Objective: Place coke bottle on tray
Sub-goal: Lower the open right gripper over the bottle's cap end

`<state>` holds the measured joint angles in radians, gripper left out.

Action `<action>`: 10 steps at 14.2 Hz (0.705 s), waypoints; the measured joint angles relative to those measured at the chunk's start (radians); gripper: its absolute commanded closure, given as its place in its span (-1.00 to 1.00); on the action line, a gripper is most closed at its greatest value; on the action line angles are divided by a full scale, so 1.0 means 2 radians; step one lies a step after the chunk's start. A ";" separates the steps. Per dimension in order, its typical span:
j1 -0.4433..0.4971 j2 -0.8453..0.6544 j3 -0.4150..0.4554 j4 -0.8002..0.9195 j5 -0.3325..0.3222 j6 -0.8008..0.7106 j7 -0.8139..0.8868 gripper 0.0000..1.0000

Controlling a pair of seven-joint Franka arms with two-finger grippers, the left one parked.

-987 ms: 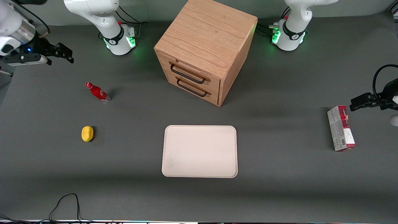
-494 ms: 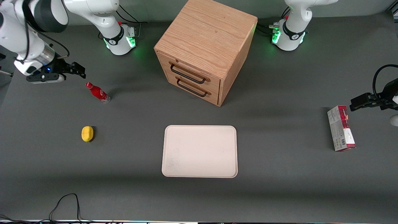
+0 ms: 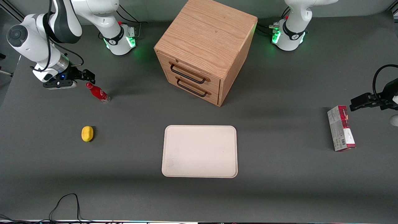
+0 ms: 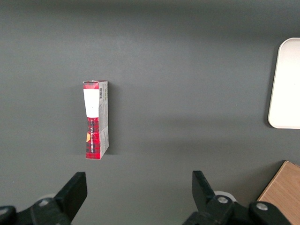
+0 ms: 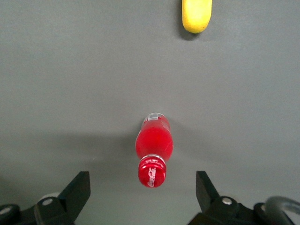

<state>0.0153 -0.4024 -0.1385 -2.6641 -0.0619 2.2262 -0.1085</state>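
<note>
The coke bottle [image 3: 97,92], small and red with a red cap, stands upright on the grey table toward the working arm's end. In the right wrist view the bottle [image 5: 153,145] shows from above, its cap between my fingers. My gripper [image 3: 87,75] hangs open and empty well above the bottle's cap, a little farther from the front camera than it; in the wrist view the gripper [image 5: 143,187] has wide-spread fingers. The cream-white tray [image 3: 199,151] lies flat at the table's middle, nearer the front camera than the bottle; its edge shows in the left wrist view [image 4: 285,84].
A yellow lemon-like object [image 3: 87,133] lies nearer the front camera than the bottle, also seen from the wrist [image 5: 197,15]. A wooden two-drawer cabinet [image 3: 205,49] stands above the tray. A red-and-grey carton box [image 3: 341,128] lies toward the parked arm's end.
My gripper has moved in from the table's edge and come down toward the bottle, now well above its cap. The bottle, tray and lemon have not moved.
</note>
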 measured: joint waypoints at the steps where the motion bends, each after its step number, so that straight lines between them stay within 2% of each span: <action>1: 0.000 0.003 -0.010 -0.015 0.000 0.021 -0.010 -1.00; 9: 0.000 0.031 -0.017 -0.037 0.000 0.074 -0.016 -1.00; 10: 0.000 0.033 -0.017 -0.037 0.000 0.074 -0.017 -0.88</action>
<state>0.0161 -0.3367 -0.1720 -2.7382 -0.0619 2.3751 -0.1416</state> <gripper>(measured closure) 0.000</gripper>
